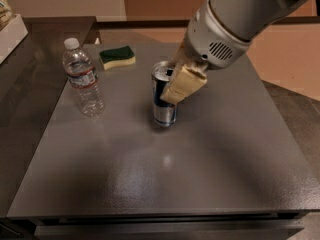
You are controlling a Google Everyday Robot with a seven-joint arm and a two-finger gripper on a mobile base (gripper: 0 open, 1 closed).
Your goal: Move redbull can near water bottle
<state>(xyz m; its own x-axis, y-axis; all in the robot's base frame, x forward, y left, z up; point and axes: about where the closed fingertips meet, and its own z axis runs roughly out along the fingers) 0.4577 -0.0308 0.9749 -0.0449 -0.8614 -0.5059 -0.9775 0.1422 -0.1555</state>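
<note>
slim silver-and-blue metal can [163, 110]: upright, mid-worktop [200, 174], clasped near its top by pincer [173, 82] | clear ribbed plastic bottle [83, 79], white cap: upright, left of can, apart

Grey rounded arm [245, 9], vented wrist [218, 48], tan claw [169, 85] at its end

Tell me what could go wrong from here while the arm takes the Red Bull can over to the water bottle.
1. The pincer grips the redbull can high, near its rim, at mid-table; the slim can could tilt or slip.
2. The water bottle stands upright toward the view's left; overshooting could knock it over.
3. The sponge lies behind the path; drifting back could nudge it.
</note>
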